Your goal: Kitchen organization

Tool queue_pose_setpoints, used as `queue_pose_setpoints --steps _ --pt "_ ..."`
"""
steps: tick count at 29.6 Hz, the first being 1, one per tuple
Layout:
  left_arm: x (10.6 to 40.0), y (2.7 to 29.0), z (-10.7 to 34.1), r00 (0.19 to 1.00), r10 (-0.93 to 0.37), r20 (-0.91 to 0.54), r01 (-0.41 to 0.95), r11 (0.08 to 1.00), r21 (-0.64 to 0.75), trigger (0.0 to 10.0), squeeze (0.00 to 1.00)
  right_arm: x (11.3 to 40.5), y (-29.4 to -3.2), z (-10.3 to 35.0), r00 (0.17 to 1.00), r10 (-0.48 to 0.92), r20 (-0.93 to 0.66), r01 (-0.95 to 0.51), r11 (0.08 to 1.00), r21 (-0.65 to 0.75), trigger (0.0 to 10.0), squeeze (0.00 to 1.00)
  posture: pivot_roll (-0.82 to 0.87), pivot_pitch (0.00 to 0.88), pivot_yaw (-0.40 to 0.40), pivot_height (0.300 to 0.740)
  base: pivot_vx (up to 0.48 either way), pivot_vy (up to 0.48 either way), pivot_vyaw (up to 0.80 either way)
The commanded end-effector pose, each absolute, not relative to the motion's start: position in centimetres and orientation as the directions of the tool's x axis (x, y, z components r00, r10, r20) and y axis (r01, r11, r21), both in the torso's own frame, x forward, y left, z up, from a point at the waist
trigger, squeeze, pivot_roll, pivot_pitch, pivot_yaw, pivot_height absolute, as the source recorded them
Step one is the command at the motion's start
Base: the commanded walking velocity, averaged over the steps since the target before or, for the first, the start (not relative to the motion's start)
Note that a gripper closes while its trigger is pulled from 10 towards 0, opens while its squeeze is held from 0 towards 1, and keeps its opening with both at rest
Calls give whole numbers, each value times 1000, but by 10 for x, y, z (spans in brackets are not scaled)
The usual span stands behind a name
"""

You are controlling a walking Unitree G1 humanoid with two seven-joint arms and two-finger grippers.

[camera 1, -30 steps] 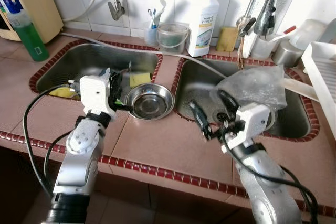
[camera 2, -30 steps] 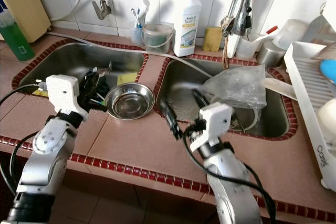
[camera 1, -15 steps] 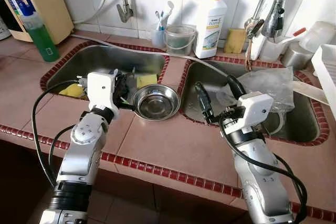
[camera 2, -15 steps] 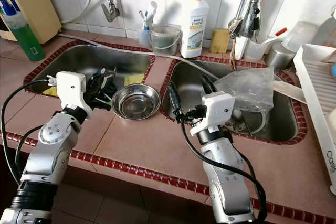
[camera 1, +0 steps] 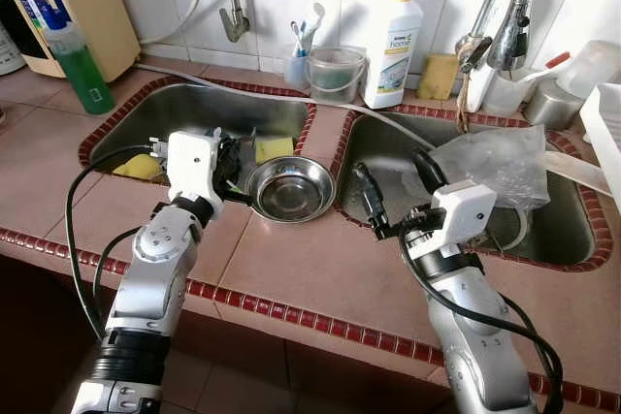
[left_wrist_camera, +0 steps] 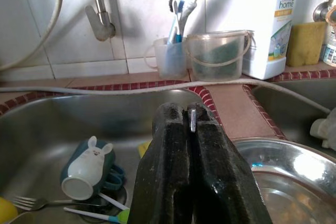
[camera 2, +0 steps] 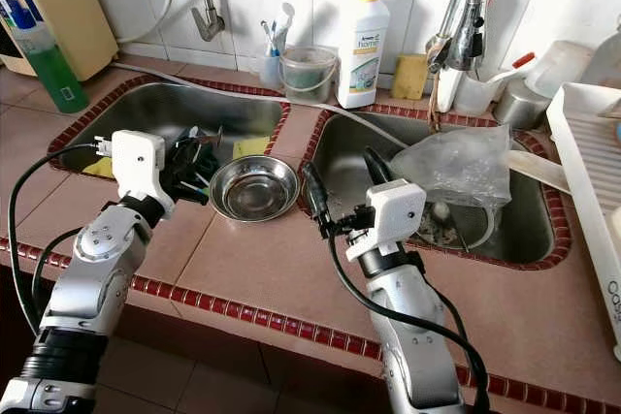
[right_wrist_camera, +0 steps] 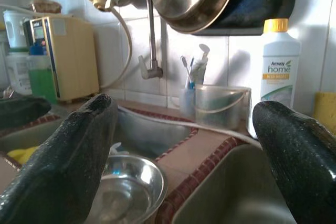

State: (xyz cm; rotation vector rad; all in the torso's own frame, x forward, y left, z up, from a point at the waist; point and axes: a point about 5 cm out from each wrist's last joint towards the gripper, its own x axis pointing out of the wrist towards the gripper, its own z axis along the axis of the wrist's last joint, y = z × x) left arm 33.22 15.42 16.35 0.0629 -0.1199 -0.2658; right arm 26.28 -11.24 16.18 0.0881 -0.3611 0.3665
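Observation:
A round steel bowl point(camera 1: 291, 191) rests on the tiled counter at the front of the divider between the two sinks. My left gripper point(camera 1: 236, 170) is at the bowl's left edge. In the left wrist view its fingers point(left_wrist_camera: 173, 182) are shut beside the thin rim of the bowl point(left_wrist_camera: 286, 177). My right gripper point(camera 1: 395, 184) hovers open over the near left corner of the right sink point(camera 1: 572, 225), to the right of the bowl, with nothing between its fingers point(right_wrist_camera: 73, 156).
The left sink point(camera 1: 175, 109) holds a bunny mug point(left_wrist_camera: 86, 169), a fork and a yellow sponge point(camera 1: 274, 148). A crumpled plastic bag point(camera 1: 490, 157) lies in the right sink. Along the back stand a soap bottle point(camera 1: 392, 41), a small pail point(camera 1: 335, 73), a toothbrush cup and a green bottle point(camera 1: 78, 60). A white dish rack point(camera 2: 592, 172) is at right.
The camera has shifted slightly. My right gripper rose from the counter edge toward the right sink, then dipped a little, staying open. The left gripper has stayed shut beside the bowl's rim.

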Motion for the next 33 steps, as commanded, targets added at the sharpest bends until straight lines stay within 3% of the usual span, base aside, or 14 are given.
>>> queue_pose_setpoints --steps 1,11,26,33 --pt "338 156 167 956 -274 105 265 960 92 10000 0 259 -109 169 853 353 384 -384 924 4 10000 0 -154 16 47 711 0 0 0" --pt "362 162 194 941 -292 172 258 946 196 10000 0 247 -101 180 831 414 371 -447 894 3 10000 0 -165 59 27 711 0 0 0" --pt "375 171 190 941 -316 120 262 906 332 10000 0 196 -85 187 831 494 256 -530 842 99 10000 0 -205 235 -3 711 0 0 0" --pt "381 179 194 944 -309 112 254 903 347 10000 0 180 -83 187 832 512 214 -543 829 130 10000 0 -214 265 -10 711 0 0 0"
